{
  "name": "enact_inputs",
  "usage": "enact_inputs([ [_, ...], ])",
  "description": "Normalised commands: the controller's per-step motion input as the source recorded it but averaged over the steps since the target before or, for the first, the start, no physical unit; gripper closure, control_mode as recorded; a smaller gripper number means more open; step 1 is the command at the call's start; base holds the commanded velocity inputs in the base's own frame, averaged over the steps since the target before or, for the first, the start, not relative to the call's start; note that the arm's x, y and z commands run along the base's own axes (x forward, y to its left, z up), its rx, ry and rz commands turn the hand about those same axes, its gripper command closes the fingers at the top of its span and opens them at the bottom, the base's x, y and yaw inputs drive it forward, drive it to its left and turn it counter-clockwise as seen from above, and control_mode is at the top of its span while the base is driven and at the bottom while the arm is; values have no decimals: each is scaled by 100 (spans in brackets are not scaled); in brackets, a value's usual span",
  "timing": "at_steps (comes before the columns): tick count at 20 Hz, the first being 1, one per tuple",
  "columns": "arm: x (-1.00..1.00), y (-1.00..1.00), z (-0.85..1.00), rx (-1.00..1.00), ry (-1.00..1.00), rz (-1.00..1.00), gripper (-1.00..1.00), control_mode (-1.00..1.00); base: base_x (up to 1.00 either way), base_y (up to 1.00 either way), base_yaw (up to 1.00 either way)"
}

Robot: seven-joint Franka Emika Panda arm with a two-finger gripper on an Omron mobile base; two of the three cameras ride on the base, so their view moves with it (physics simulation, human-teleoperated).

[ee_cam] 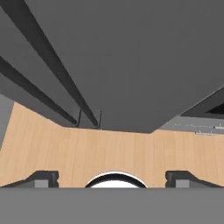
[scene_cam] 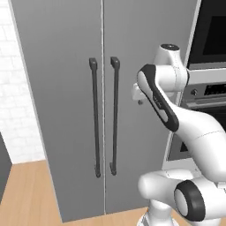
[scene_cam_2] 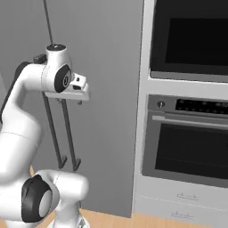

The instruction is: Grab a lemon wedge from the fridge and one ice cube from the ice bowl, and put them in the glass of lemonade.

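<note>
Fridge [scene_cam: 66,110] shut, both doors closed, dead ahead; oven [scene_cam_2: 187,147] to its right. Gripper [ee_cam: 112,177] empty, jaws wide, pointing down near right door. Door likely heavy, stiff; grab right handle [scene_cam: 114,114] mid-bar. Wedge presumably inside.

1. The fridge [scene_cam: 66,110] doors are rendered in smooth matt grey.
2. Its bar handles [scene_cam: 95,119] are finished dark and matt.
3. The floor [ee_cam: 109,153] is shown as light wood with visible grain.
4. The oven [scene_cam_2: 187,147] front is seen as glossy black glass.
</note>
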Motion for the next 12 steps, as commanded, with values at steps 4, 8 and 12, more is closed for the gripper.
enact_inputs([
  [4,0,0,0,0,0,0,-100,100,-56,-6,-4],
  [8,0,0,0,0,0,0,-100,100,-29,-45,-27],
  [12,0,0,0,0,0,0,-100,100,4,-65,-47],
])
